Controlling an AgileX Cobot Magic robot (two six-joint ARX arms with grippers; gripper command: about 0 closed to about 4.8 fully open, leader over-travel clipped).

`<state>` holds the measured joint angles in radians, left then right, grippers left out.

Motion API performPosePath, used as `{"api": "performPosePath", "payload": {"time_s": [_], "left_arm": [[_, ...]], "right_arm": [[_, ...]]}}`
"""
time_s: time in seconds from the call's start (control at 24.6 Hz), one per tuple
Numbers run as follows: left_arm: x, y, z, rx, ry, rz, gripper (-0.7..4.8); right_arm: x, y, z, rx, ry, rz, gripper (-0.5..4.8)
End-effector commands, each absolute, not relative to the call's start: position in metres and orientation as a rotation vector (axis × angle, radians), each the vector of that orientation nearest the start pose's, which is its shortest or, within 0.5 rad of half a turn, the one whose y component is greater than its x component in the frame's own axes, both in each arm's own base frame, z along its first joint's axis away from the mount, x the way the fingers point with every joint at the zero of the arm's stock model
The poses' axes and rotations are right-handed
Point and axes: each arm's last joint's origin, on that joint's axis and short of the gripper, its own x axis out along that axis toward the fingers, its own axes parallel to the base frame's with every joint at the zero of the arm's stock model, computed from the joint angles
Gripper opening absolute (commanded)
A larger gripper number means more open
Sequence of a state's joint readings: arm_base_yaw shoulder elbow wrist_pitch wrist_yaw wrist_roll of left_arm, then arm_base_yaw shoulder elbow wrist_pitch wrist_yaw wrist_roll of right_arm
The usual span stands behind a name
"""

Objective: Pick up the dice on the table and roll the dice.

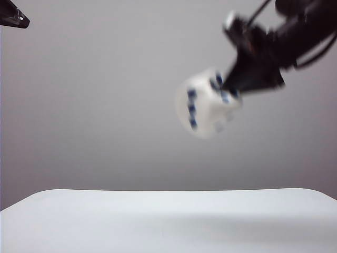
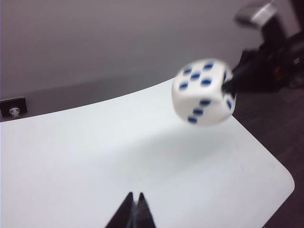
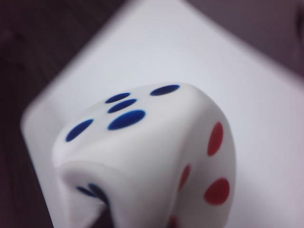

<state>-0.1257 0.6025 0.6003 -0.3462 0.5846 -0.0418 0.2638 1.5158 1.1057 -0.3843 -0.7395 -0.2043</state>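
One dice (image 1: 207,103), high in the air over the table (image 1: 168,221), and the right gripper (image 1: 231,88) pinches its corner, fingertips dug into the soft white body. Blue pips blur on the near faces; red pips show in the right wrist view. Up high over the table, the left gripper (image 2: 134,209) has its fingers pressed together.

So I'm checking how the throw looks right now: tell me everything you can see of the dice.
The dice is a large white cube with rounded corners, seemingly soft, since it dents where pinched. Visible faces show five dark blue pips, three blue pips and red pips. It hangs tilted and motion-blurred in the air, well above the white table, touching nothing but the right gripper, whose dark fingers meet it at one corner. The left gripper sits apart, fingers together.
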Motion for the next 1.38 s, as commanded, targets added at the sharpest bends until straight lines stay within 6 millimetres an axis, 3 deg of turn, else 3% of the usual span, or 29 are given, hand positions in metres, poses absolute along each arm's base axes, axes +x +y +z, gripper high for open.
{"api": "performPosePath", "payload": {"time_s": [0.04,0.16,0.28,0.37,0.45,0.57,0.85,1.14,1.26,1.34,1.38], "left_arm": [[0.131,-0.033,0.286,-0.113,0.323,-0.704,-0.04],[0.132,-0.033,0.287,-0.109,0.309,-0.705,-0.04],[0.132,-0.033,0.288,-0.107,0.300,-0.702,-0.04],[0.133,-0.033,0.288,-0.107,0.300,-0.702,-0.04],[0.133,-0.033,0.288,-0.107,0.303,-0.702,-0.04],[0.134,-0.033,0.287,-0.109,0.308,-0.704,-0.04],[0.134,-0.033,0.287,-0.108,0.308,-0.702,-0.04],[0.134,-0.033,0.287,-0.108,0.308,-0.703,-0.04],[0.134,-0.033,0.287,-0.107,0.307,-0.702,-0.04],[0.134,-0.032,0.288,-0.101,0.304,-0.650,-0.04],[0.133,-0.030,0.289,-0.099,0.295,-0.601,-0.04]], "right_arm": [[0.289,0.101,0.322,-0.047,0.336,1.132,3.19],[0.267,0.095,0.376,-0.129,0.100,1.105,4.75],[0.241,0.083,0.421,-0.197,-0.094,0.975,4.79],[0.229,0.075,0.436,-0.203,-0.149,0.928,4.79],[0.222,0.071,0.438,-0.184,-0.132,0.910,4.79],[0.215,0.066,0.429,-0.158,0.015,0.834,4.79],[0.217,0.062,0.381,-0.143,0.511,0.703,4.79],[0.214,0.062,0.346,-0.133,0.756,0.725,4.69],[0.214,0.062,0.334,-0.125,0.794,0.724,4.06],[0.212,0.061,0.320,-0.100,0.846,0.716,1.98],[0.209,0.061,0.316,-0.088,0.856,0.710,1.65]]}}
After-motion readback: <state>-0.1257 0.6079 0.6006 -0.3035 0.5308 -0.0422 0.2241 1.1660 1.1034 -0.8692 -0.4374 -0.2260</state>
